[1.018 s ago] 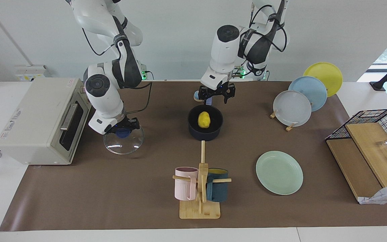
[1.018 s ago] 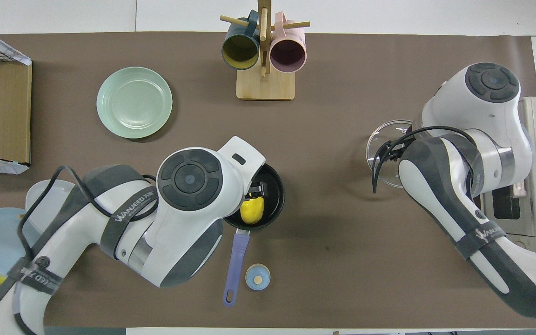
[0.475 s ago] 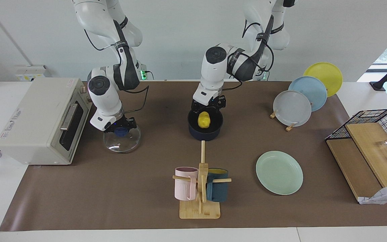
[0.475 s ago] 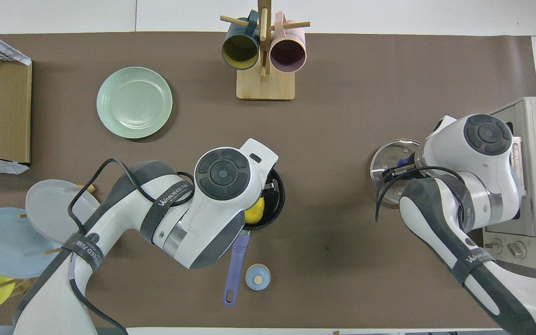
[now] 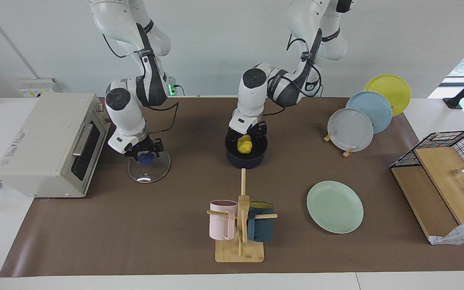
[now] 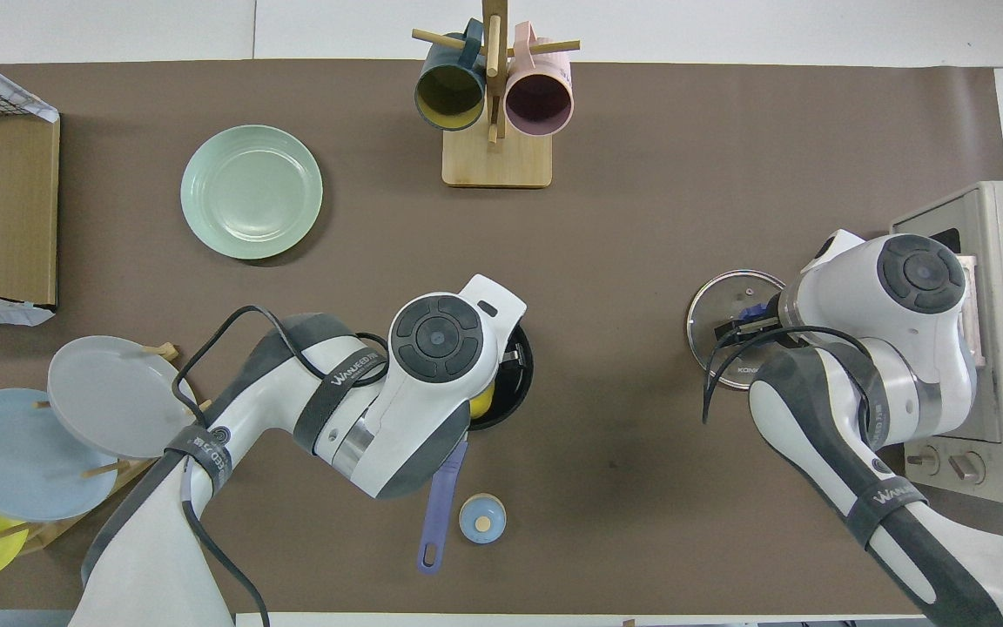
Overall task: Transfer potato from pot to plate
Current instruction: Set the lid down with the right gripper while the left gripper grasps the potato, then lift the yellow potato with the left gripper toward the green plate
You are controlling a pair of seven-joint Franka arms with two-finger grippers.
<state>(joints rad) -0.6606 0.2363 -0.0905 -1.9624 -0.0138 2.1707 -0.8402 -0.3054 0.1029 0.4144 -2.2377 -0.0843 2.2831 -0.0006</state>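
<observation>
The yellow potato (image 5: pixel 245 144) lies in the navy pot (image 5: pixel 246 160) at the middle of the table; in the overhead view only a sliver of the potato (image 6: pixel 482 402) shows under the arm. The pot's blue handle (image 6: pixel 440 501) points toward the robots. My left gripper (image 5: pixel 247 136) is down inside the pot, open, with a finger on each side of the potato. The mint-green plate (image 5: pixel 334 206) sits bare, farther from the robots and toward the left arm's end. My right gripper (image 5: pixel 146 152) is at the blue knob of a glass lid (image 5: pixel 150 171) lying on the mat.
A toaster oven (image 5: pixel 50 139) stands at the right arm's end beside the lid. A mug rack (image 5: pixel 240 225) stands farther from the robots than the pot. Grey, blue and yellow plates (image 5: pixel 351 129) lean on a stand. A wire basket (image 5: pixel 449 155) and a small blue disc (image 6: pixel 481 518) are also there.
My left gripper came down from above the pot's rim into the pot around the potato. My right gripper lowered the glass lid flat onto the mat.
</observation>
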